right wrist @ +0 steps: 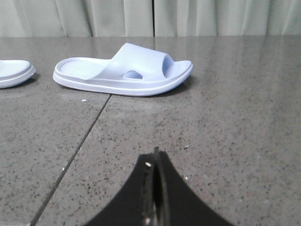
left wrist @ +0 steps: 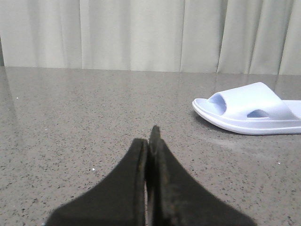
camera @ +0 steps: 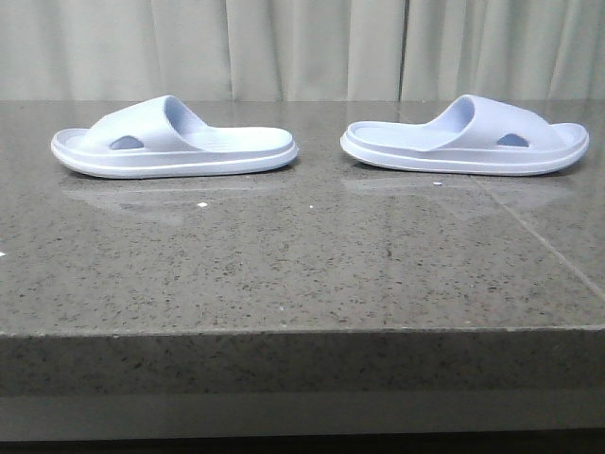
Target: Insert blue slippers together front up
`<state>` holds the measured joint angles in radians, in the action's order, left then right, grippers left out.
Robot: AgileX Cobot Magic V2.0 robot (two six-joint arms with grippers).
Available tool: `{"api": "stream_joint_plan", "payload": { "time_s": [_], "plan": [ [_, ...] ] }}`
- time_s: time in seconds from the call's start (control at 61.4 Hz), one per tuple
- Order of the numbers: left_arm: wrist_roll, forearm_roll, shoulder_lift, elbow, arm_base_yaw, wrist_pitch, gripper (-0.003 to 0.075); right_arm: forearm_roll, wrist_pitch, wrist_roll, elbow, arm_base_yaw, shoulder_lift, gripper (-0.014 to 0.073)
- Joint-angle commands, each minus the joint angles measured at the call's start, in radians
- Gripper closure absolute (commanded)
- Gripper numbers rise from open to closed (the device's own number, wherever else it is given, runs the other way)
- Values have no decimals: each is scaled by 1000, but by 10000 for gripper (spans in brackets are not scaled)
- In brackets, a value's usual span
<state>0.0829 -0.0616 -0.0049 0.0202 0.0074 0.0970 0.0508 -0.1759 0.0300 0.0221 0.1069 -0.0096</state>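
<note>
Two pale lavender-blue slippers lie flat on their soles on the grey stone counter, side on, heels facing each other. The left slipper (camera: pixel 173 140) has its toe to the left; it also shows in the left wrist view (left wrist: pixel 254 109). The right slipper (camera: pixel 466 137) has its toe to the right; it also shows in the right wrist view (right wrist: pixel 123 70). Neither gripper appears in the front view. My left gripper (left wrist: pixel 149 141) is shut and empty, well short of the left slipper. My right gripper (right wrist: pixel 155 162) is shut and empty, short of the right slipper.
The counter's front edge (camera: pixel 302 331) runs across the front view. A thin seam (camera: pixel 539 236) crosses the stone at the right. Pale curtains (camera: pixel 302 47) hang behind the counter. The left slipper's heel (right wrist: pixel 14 73) shows in the right wrist view.
</note>
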Motion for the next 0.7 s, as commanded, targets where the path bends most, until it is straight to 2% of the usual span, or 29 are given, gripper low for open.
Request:
{"api": "stream_joint_plan", "payload": {
  "time_s": [0.0,0.065,0.179,0.342,0.602,0.684],
  "plan": [
    [-8,-11,-7,105,1,4,740,-40,26,-12,122,0,-4,653],
    [-8,-11,35,203,1,106,740,-51,-54,-12,215,0,28,653],
    [-8,-11,165,362,1,192,740,-103,-161,-12,359,0,130,653],
    [-8,-11,401,537,1,199,739,-141,-215,-12,507,0,294,653],
    [-8,-11,511,594,1,181,738,-144,-190,-12,535,0,351,650],
    [-8,-11,511,594,1,183,717,-144,-191,-12,535,0,351,613]
  ]
}}
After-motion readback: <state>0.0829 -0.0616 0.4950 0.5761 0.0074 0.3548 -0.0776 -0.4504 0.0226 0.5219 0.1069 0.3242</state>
